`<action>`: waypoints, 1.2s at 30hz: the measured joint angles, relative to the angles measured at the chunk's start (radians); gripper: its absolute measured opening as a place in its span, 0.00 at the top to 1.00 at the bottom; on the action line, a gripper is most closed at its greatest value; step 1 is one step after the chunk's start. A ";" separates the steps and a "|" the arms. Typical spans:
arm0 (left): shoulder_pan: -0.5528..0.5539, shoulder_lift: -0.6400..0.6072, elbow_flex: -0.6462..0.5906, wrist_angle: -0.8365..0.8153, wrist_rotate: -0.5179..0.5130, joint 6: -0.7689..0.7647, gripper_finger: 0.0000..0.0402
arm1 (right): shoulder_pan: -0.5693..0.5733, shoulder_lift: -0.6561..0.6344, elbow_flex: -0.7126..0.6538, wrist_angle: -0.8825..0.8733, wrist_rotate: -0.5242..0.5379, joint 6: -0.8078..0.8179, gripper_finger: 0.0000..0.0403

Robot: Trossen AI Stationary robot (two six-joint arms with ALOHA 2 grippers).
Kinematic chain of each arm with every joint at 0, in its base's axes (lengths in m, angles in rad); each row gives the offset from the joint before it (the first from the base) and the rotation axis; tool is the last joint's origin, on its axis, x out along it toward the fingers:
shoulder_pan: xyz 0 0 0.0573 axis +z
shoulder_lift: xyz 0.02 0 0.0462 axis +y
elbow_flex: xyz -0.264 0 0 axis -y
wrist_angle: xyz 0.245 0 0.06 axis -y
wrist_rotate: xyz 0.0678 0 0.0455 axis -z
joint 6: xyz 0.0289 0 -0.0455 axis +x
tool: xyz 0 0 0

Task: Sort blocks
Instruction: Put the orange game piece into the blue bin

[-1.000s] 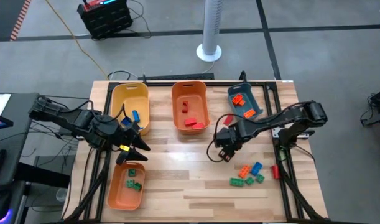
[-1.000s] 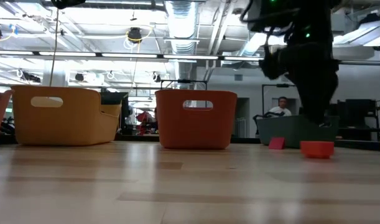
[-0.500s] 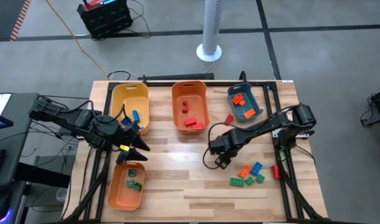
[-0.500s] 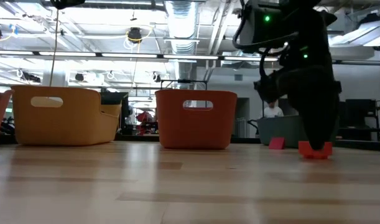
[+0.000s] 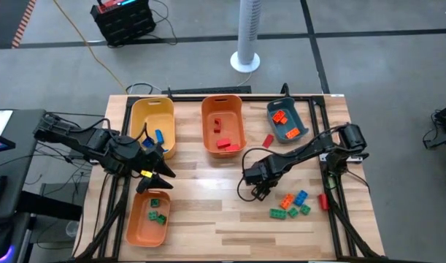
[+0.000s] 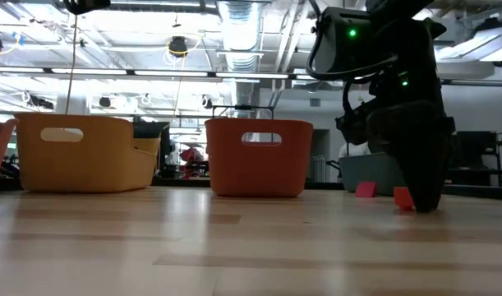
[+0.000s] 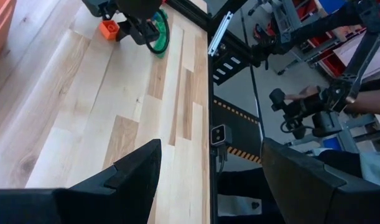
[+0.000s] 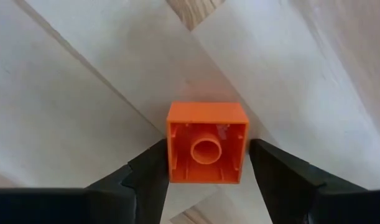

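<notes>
Since the earlier high view the right gripper has travelled from beside the teal bin toward lower centre of the frame and has come down to the wooden table; in the low view it now stands on the boards at right, hiding most of the small orange brick.

The step in hand is the pick. In the right wrist view the small square orange plastic brick sits at centre, hollow underside up with a round tube inside, between the two dark fingers, which touch or nearly touch its sides; whether they already grip it I cannot tell. Next it likely needs a firm squeeze, a lift, then carrying to a bin.

The left gripper, jaws apart, waits at left between the yellow plastic bin and the lower orange bin.
</notes>
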 joint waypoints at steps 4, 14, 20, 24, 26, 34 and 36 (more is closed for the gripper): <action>0.000 0.000 0.000 0.000 0.000 0.000 0.33 | 0.000 -0.001 0.003 0.002 0.002 -0.002 0.48; 0.000 0.000 0.000 0.000 0.000 0.001 0.33 | -0.005 -0.002 0.046 0.018 0.004 -0.072 0.67; 0.000 0.003 0.000 -0.004 -0.008 0.037 0.33 | -0.006 -0.071 0.060 0.080 0.013 -0.120 0.64; 0.000 0.009 0.000 -0.012 -0.057 0.105 0.33 | -0.017 -0.133 0.061 0.110 0.009 -0.133 0.64; 0.000 0.009 0.000 -0.012 -0.077 0.138 0.33 | -0.028 -0.161 0.061 0.111 0.009 -0.134 0.65; 0.000 0.009 0.000 -0.010 -0.109 0.101 0.33 | -0.129 -0.302 0.061 0.035 0.063 -0.128 0.64; 0.000 0.009 0.000 -0.011 -0.109 0.085 0.33 | -0.186 -0.346 0.061 0.018 0.064 -0.155 0.64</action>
